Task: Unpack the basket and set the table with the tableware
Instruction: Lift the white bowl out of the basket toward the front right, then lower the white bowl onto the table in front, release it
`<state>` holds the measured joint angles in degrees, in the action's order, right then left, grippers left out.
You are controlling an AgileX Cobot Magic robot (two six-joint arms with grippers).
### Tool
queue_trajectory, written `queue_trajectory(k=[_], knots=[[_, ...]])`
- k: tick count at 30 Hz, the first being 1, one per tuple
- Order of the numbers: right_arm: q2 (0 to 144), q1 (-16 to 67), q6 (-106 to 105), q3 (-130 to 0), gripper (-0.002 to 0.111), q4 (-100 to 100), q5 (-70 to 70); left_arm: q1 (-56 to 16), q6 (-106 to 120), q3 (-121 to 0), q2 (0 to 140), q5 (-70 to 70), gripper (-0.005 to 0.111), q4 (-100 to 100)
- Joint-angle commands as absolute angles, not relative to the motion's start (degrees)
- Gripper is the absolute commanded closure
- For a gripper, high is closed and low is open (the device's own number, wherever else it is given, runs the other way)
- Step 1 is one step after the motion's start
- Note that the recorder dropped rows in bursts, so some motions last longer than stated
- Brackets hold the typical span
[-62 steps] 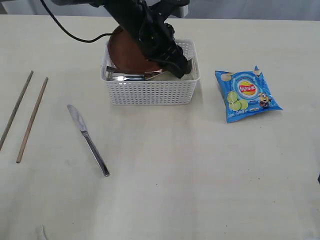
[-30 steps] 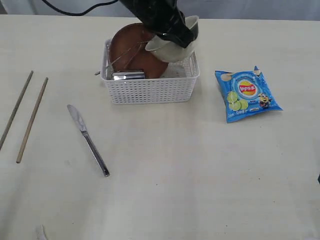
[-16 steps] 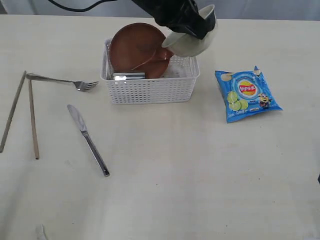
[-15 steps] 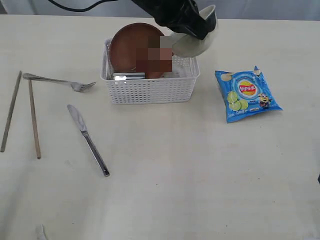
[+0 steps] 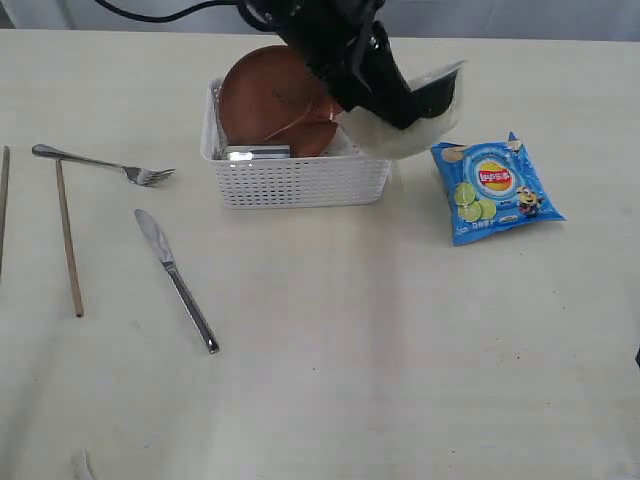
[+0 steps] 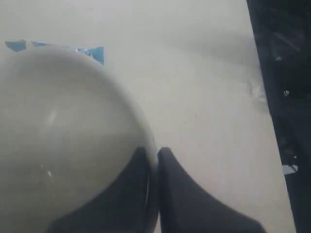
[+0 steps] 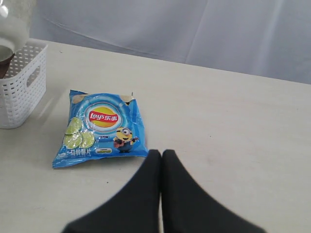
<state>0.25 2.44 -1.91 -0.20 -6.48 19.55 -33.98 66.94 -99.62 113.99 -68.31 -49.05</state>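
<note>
I'm pinching the bowl's (image 5: 420, 137) rim with my left gripper (image 6: 151, 151), holding it tilted in the air between the basket (image 5: 300, 185) and the chip bag (image 5: 495, 190). My right gripper (image 7: 161, 154) is resting closed and empty near that bag.

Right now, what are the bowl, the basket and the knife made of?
The bowl looks like glazed ceramic or melamine: smooth, pale, softly glossy. The basket looks like matte white plastic, with moulded lattice holes. The knife seems polished steel: grey, shiny.
</note>
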Motion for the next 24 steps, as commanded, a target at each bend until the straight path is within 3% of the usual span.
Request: queue_trajectory(k=[1, 14, 24], knots=[[0.0, 2.41, -1.87, 0.0, 0.109, -6.82, 19.4, -38.8, 68.54, -99.75, 112.21, -69.1, 0.107, -43.84], [0.0, 2.41, -1.87, 0.0, 0.109, -6.82, 19.4, -53.61, 66.29, -89.2, 112.33, -58.68, 0.107, -27.33], [0.0, 2.41, -1.87, 0.0, 0.109, -6.82, 19.4, -57.62, 59.11, -79.21, 112.33, -45.06, 0.107, -13.72]])
